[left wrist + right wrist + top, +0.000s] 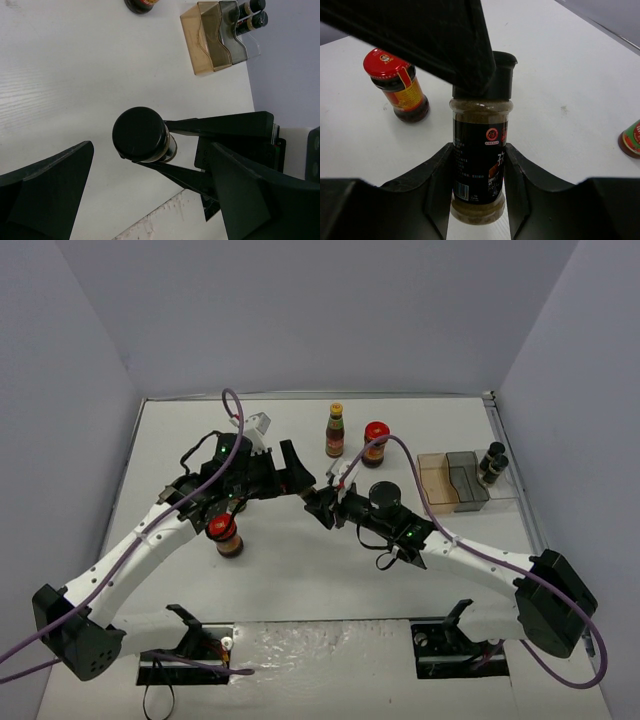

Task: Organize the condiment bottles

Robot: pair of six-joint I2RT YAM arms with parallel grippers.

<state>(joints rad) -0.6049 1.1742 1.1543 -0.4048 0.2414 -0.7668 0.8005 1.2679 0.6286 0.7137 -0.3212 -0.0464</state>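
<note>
My right gripper [479,165] is shut on a black-capped shaker [481,117] of brown spice and holds it tilted near the table's middle [322,502]. My left gripper [150,150] is open, with its fingers spread either side of the shaker's cap [139,134] and not touching it; it also shows in the top view [298,476]. Two more black-capped shakers [492,462] stand at the tray's far right. A tall dark bottle with a yellow cap [335,430] and a red-lidded jar [375,444] stand at the back. Another red-lidded jar [225,535] stands left of centre [397,85].
The clear brownish tray [455,480] lies at the right, two of its compartments empty [210,37]. A bottle's base [631,139] shows at the right edge of the right wrist view. Grey walls close in the table on three sides.
</note>
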